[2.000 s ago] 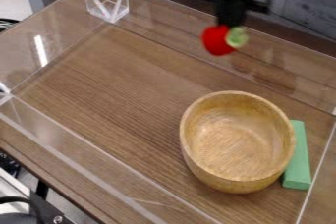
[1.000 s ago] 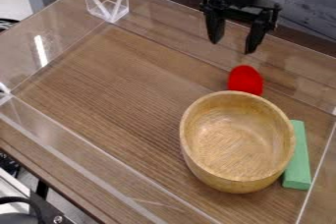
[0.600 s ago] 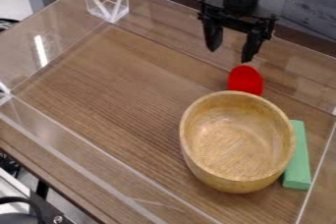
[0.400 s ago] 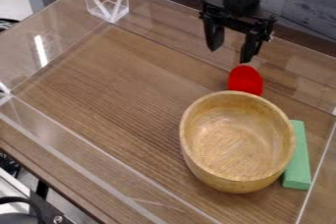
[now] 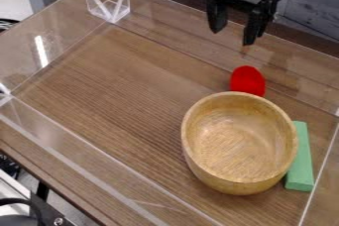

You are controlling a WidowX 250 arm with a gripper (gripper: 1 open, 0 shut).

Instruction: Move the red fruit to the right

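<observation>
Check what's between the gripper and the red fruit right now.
Bare wood tabletop only, as the camera view shows: the open gripper is at the far side, the red fruit nearer the bowl.

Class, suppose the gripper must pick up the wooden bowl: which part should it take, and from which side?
I'd pinch the wall of the wooden bowl from above, one finger inside and one outside. It stands open side up with a thin raised rim, too broad to span. The left side seems best, with bare table beside it; the green block crowds the right.
</observation>
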